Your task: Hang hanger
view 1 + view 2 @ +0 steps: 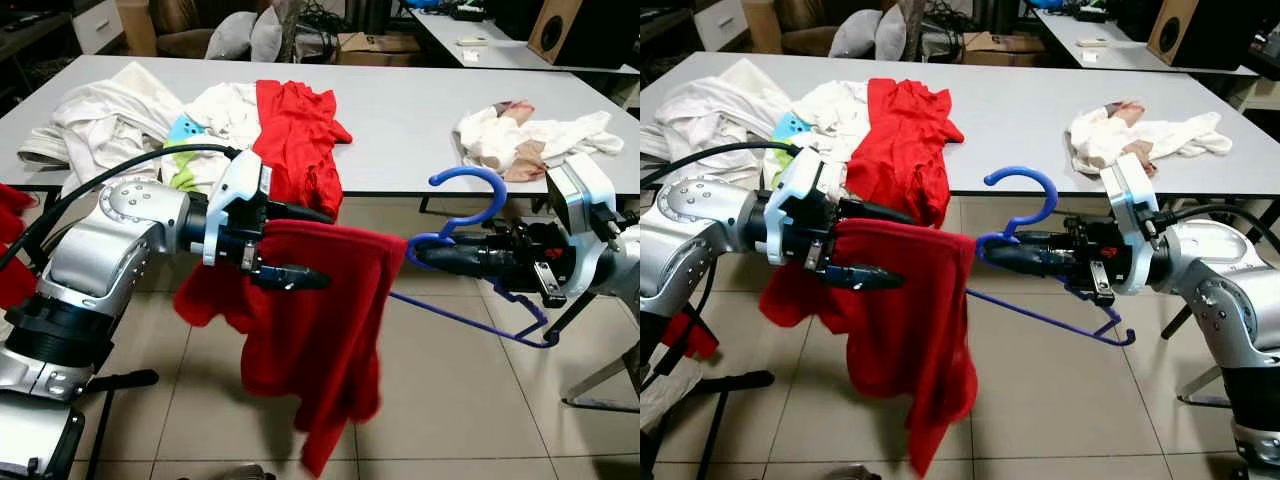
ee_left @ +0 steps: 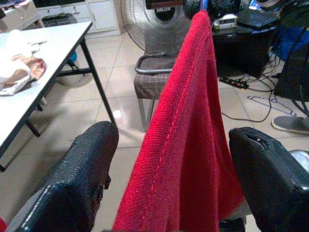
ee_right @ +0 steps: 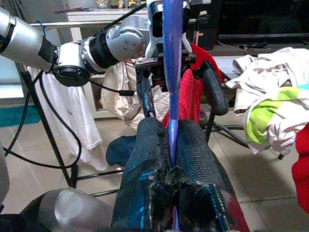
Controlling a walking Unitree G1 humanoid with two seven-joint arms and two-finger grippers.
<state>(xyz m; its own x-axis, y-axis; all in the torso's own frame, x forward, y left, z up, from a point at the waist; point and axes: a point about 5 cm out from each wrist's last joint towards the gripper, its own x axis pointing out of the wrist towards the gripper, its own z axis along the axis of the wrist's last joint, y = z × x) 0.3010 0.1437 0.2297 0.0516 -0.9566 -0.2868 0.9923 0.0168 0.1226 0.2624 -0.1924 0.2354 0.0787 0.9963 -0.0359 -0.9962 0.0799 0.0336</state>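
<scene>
A red garment drapes between the spread fingers of the left gripper, already hanging on the hanger's arm. The blue hanger (hook up) is pinched by the closed right gripper.

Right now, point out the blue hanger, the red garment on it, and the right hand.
blue hanger (image 1: 470, 181), left eye view, top of hook.
red garment (image 1: 320, 330), left eye view, draped middle.
right hand (image 1: 990, 252), right eye view, fingertips on hanger.
</scene>
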